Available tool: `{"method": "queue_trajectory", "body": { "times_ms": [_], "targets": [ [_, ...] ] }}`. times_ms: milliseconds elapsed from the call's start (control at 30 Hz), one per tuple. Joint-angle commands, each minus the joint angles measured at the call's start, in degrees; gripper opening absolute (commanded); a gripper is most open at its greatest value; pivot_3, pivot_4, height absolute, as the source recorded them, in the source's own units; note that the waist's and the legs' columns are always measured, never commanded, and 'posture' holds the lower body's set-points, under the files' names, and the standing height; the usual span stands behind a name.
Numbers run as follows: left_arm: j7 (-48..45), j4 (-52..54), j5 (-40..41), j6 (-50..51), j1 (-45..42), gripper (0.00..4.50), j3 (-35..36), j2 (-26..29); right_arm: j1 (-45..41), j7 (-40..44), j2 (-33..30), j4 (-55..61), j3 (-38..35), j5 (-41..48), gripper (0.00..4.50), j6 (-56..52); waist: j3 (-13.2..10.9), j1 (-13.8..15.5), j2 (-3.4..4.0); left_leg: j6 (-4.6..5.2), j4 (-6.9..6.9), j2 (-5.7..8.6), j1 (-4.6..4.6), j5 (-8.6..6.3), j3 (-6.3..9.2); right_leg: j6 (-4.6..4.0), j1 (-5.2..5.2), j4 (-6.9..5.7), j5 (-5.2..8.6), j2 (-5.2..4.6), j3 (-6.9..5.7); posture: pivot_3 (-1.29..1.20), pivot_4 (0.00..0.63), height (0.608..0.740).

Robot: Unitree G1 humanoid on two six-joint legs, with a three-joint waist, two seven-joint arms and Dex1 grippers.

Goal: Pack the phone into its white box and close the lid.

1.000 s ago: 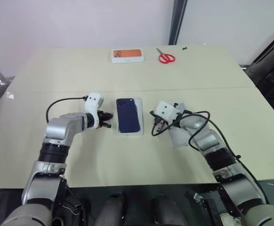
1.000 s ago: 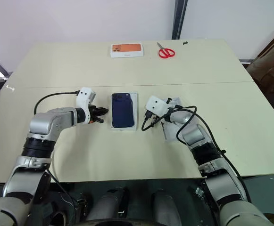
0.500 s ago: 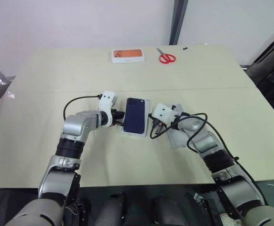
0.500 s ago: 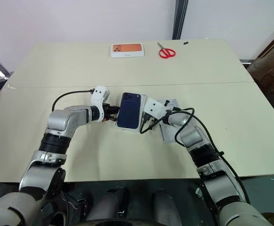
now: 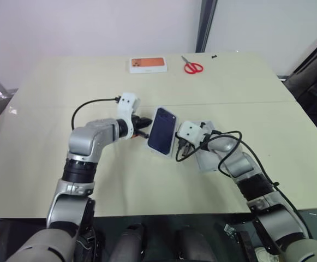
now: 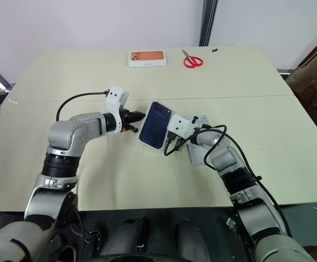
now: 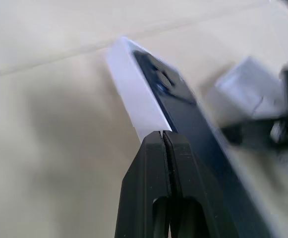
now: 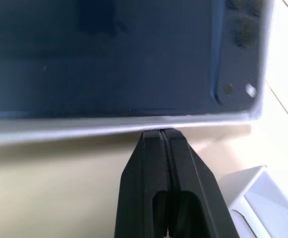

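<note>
Left eye view: the lid, dark print up, sits tilted between both tools. The left gripper, fingers pressed together, pushes its near long edge; the right gripper, also closed, meets the opposite edge. Beyond the right gripper lies the white box. Bare table surrounds them; scissors lie well beyond.

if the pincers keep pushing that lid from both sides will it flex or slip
The lid looks like thin white cardboard, so it probably flexes. It sits tilted between the shut left pincer and right pincer, pressed not gripped, so likely slips.
</note>
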State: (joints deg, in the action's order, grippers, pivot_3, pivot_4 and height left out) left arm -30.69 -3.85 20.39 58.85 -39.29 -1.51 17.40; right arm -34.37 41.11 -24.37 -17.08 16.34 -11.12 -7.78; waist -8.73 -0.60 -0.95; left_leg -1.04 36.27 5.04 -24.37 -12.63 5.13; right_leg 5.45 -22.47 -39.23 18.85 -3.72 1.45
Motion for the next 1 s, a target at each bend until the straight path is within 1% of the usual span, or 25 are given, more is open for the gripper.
{"method": "queue_trajectory", "body": {
  "times_ms": [33,167,367,467,600,833,1000],
  "targets": [
    [-1.5,2.1,1.7,1.6,0.6,0.08,-1.8,-0.6,-0.5,0.4,-0.8,1.5,-0.5,0.1,0.00,1.0,0.0,0.2,-0.01,0.00,0.02,0.00,0.00,0.00,0.01,0.00,0.01,0.00,0.00,0.00,0.00,0.00,0.150,0.734],
    [-1.8,2.5,1.2,2.0,1.6,0.08,-2.4,0.3,-0.3,1.8,-2.4,2.6,-0.5,0.3,0.00,0.9,0.0,0.2,-0.03,0.00,0.03,0.02,-0.03,0.00,0.01,0.00,0.01,0.01,0.00,-0.02,-0.01,0.00,0.150,0.734],
    [-1.1,2.3,2.3,2.8,0.7,0.08,-1.4,-2.0,2.6,6.7,-5.7,8.2,-1.2,2.5,0.00,-0.4,0.0,0.0,-0.02,0.00,0.01,0.01,-0.03,0.00,0.01,0.00,-0.01,0.01,0.00,-0.01,-0.01,0.00,0.150,0.734],
    [-1.4,3.4,2.6,3.6,1.1,0.08,-3.0,-3.4,4.6,8.4,-8.4,11.7,-1.9,2.7,0.00,-1.4,0.0,0.0,-0.03,0.01,0.01,0.01,-0.03,0.00,0.01,0.00,-0.01,0.01,0.00,-0.01,0.00,0.00,0.150,0.734],
    [-2.2,5.8,3.3,4.3,2.0,0.08,-5.4,-4.9,6.4,9.0,-11.0,13.7,-3.1,2.5,0.00,-1.7,0.0,0.1,-0.03,0.01,0.02,0.01,-0.03,0.00,0.01,0.00,0.01,0.01,0.00,-0.02,0.00,0.00,0.150,0.734],
    [-2.2,4.9,1.2,1.6,1.7,0.08,-10.6,-7.3,10.9,9.8,-14.5,19.5,-6.4,3.7,0.00,-5.7,0.0,0.1,-0.03,0.01,0.02,0.01,-0.03,0.00,0.00,0.00,0.02,0.04,0.00,-0.02,0.01,0.00,0.150,0.734],
    [-1.8,3.5,0.5,-0.2,1.5,0.08,-11.1,-7.8,13.6,10.9,-16.0,24.0,-7.4,5.0,0.00,-8.3,0.0,0.1,-0.04,0.02,0.01,0.01,-0.03,-0.01,-0.01,0.00,0.02,0.04,0.00,-0.02,0.02,0.00,0.150,0.734]
  ]
}}
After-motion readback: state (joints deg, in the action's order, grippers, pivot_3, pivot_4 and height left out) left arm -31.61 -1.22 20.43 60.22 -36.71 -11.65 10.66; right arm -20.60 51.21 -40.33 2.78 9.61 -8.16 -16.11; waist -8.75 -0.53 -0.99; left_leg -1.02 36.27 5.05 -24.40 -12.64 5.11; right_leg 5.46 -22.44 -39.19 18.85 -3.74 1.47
